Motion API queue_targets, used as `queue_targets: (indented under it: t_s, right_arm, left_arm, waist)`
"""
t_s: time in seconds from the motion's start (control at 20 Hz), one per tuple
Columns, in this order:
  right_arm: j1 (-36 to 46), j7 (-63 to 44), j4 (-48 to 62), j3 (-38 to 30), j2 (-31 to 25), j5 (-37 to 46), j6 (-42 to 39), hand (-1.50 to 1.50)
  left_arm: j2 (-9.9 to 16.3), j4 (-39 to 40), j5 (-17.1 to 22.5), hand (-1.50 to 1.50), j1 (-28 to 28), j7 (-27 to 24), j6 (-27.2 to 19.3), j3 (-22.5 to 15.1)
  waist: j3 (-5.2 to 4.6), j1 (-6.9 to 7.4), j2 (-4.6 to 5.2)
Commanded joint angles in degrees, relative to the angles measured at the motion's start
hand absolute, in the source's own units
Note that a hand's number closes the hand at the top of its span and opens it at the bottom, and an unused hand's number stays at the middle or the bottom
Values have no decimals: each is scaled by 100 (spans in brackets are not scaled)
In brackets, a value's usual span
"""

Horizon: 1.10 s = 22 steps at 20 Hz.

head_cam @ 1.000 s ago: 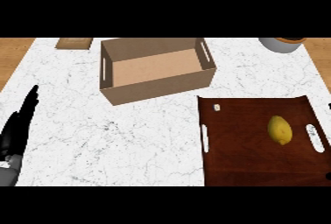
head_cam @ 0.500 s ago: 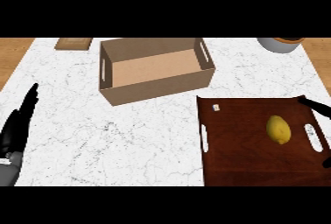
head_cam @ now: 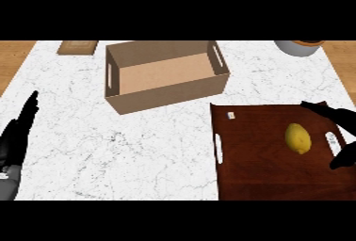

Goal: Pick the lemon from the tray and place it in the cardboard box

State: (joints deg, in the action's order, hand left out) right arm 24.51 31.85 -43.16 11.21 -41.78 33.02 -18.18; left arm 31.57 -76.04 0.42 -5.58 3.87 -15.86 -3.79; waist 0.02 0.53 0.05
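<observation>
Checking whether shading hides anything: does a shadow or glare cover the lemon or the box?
Head view: the lemon is evenly lit, no glare; the cardboard box shows darker inner walls only; the right hand reads as a black shape.

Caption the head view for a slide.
Right hand open beside the lemon on the tray; cardboard box waits empty.

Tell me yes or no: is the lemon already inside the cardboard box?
No, the lemon lies on the dark tray, while the cardboard box beyond it holds nothing.
</observation>
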Motion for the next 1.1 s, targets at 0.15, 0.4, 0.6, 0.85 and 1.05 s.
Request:
queue_targets:
  t_s: [0.15,0.4,0.6,0.85,1.05]
  right_arm:
    - [150,26,232,-125,323,530,86,-150]
    - [-179,120,45,-281,537,608,95,-150]
    - [-181,334,-223,-432,506,564,-246,-150]
    - [-522,-38,-1417,-603,531,384,-718,-150]
    - [-668,-737,-2111,-576,615,492,-1194,-150]
  left_arm:
    - [-333,-255,-516,0,19,187,-90,91]
    - [-404,-176,-459,0,44,175,256,389]
    - [-325,119,-479,0,-101,49,500,690]
    - [-380,312,-509,0,-124,-218,725,885]
    - [-779,596,-826,0,-163,-400,458,783]
  waist:
    - [0,-26,-7]
    - [-1,-41,-11]
    - [-2,-41,-6]
    - [-5,-69,-14]
    - [-7,-82,-12]
